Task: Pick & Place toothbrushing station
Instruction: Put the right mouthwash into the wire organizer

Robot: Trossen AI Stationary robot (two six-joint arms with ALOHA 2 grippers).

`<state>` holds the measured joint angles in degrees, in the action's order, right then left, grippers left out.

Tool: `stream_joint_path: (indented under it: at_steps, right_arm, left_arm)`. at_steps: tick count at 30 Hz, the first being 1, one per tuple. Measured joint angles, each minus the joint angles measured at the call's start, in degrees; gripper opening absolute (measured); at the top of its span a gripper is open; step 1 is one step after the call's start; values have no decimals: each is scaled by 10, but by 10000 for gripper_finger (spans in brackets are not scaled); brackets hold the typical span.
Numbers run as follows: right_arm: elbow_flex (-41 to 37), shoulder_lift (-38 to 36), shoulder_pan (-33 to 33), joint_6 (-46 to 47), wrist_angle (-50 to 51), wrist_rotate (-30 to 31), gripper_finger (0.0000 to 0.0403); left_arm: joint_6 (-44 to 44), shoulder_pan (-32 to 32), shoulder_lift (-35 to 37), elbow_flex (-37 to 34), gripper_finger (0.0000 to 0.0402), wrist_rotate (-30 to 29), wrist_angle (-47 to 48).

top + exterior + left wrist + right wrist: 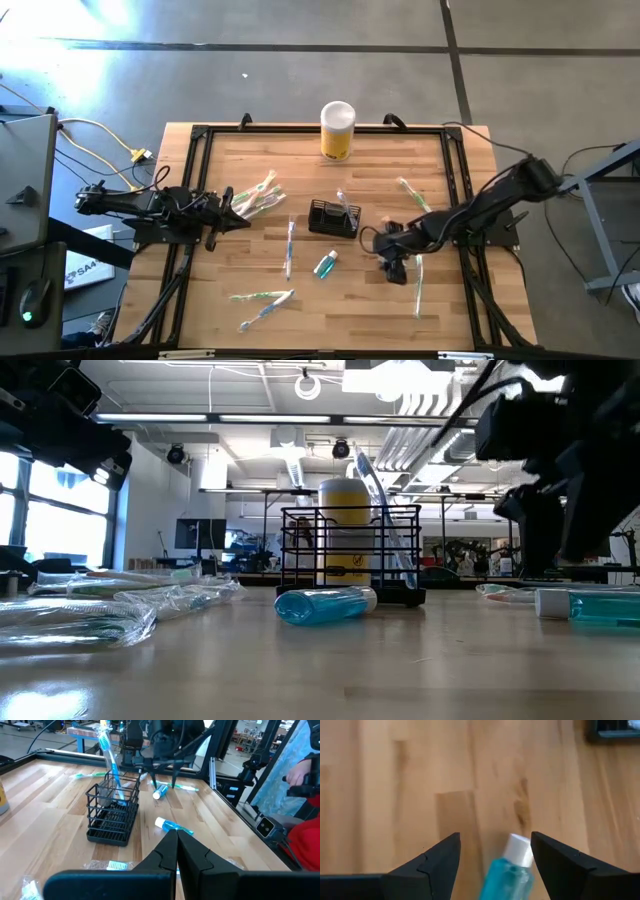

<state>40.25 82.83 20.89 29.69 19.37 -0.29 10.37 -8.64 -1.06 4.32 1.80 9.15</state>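
My right gripper (495,857) hangs spread, fingers astride a blue tube (512,870); the caddy (333,218) stands mid-table beside it, one toothbrush (111,757) upright inside. I should drop squarely and pinch the tube's middle; my left gripper (225,212) waits clenched, table's left.

A toothbrush (343,205) is standing in the caddy (332,219) mid-table, the cylinder (338,130) sitting behind it. A small bottle (326,264) is lying before it, beside my right gripper (392,268).
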Motion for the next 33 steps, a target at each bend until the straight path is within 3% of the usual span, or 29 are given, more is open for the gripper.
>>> stream_joint_path:
  at_steps: [11, 28, 33]
  right_arm:
    - [0, 20, -12, -29, 20, 23, 235]
    - [0, 20, -12, 8, 56, 32, 235]
    - [0, 52, -14, 20, 51, 28, 235]
  left_arm:
    - [0, 0, 0, 0, 0, 0, 0]
    - [0, 0, 0, 0, 0, 0, 2]
    - [0, 0, 0, 0, 0, 1, 9]
